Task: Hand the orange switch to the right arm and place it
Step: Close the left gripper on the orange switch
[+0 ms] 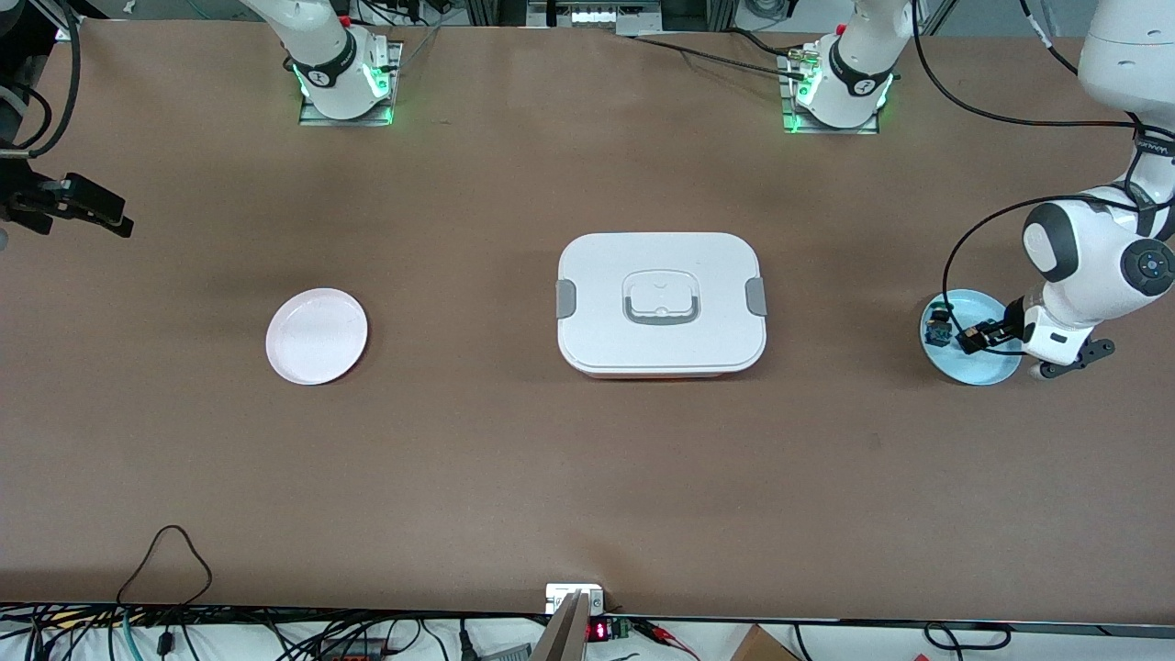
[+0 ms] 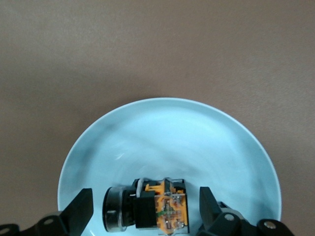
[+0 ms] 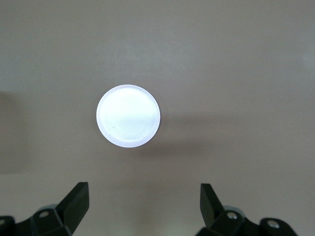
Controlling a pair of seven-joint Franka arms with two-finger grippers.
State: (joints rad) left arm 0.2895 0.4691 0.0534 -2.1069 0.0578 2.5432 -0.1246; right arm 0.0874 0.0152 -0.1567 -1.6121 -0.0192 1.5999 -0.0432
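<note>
Fingers (image 2: 81, 209) of the left gripper (image 1: 975, 336) stand apart, one on each side of the orange switch (image 2: 147, 210), not yet touching it. Switch lies on its side in the pale blue dish (image 2: 172, 132), at the bottom centre of the left wrist view; in the front view the dish (image 1: 991, 375) sits at the right edge of the frame, mid-height. A second small blue-and-green part (image 1: 936, 329) shares the dish, toward the frame's centre from the gripper.

Right gripper (image 3: 142, 209) hangs high with fingers wide apart, looking down on the white plate (image 3: 128, 116); the plate (image 1: 317, 336) lies left of centre in the front view. White lidded box (image 1: 661, 303) sits mid-frame between plate and dish. Right arm waits.

Step in hand, as judged: grasp the switch. To do it well:
- come down a touch more so the pads meet the body, not its top edge;
- close on the orange body, leaving the black round end free for the right gripper to take;
- keep clear of the other part;
- lift straight, dish may slide.
</note>
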